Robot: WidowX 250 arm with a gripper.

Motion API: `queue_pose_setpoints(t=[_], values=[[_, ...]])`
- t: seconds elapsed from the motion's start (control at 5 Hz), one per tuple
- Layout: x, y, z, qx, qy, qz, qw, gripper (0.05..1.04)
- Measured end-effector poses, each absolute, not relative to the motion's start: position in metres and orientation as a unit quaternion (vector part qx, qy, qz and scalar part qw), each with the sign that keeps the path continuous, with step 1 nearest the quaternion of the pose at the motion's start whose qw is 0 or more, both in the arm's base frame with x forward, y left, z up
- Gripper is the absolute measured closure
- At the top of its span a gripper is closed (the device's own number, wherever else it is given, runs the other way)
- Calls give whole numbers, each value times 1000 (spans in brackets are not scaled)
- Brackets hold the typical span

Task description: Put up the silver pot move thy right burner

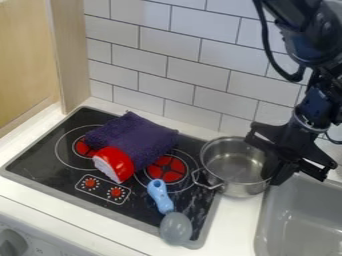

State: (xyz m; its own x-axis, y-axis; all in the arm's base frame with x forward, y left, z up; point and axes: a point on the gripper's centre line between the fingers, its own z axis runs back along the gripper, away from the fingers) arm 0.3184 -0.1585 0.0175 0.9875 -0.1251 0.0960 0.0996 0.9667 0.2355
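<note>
The arm was black with bulky, rounded joints, a thick black cable and an angular black gripper.

Cloth and spoon crowd the right burner — far-left stovetop lies open.

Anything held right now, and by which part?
Can't tell. The black gripper is at the right-hand rim of the round silver metal pot; a hold there isn't certain.
</note>
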Motion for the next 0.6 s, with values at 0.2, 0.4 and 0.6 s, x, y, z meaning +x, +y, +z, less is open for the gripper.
queue_pose_setpoints(t=[0.2,0.4,0.6], values=[[316,-158,12,119,-45,-52,991,853],[315,-157,12,120,-43,-35,991,598],[314,-157,12,120,-44,-31,991,287]])
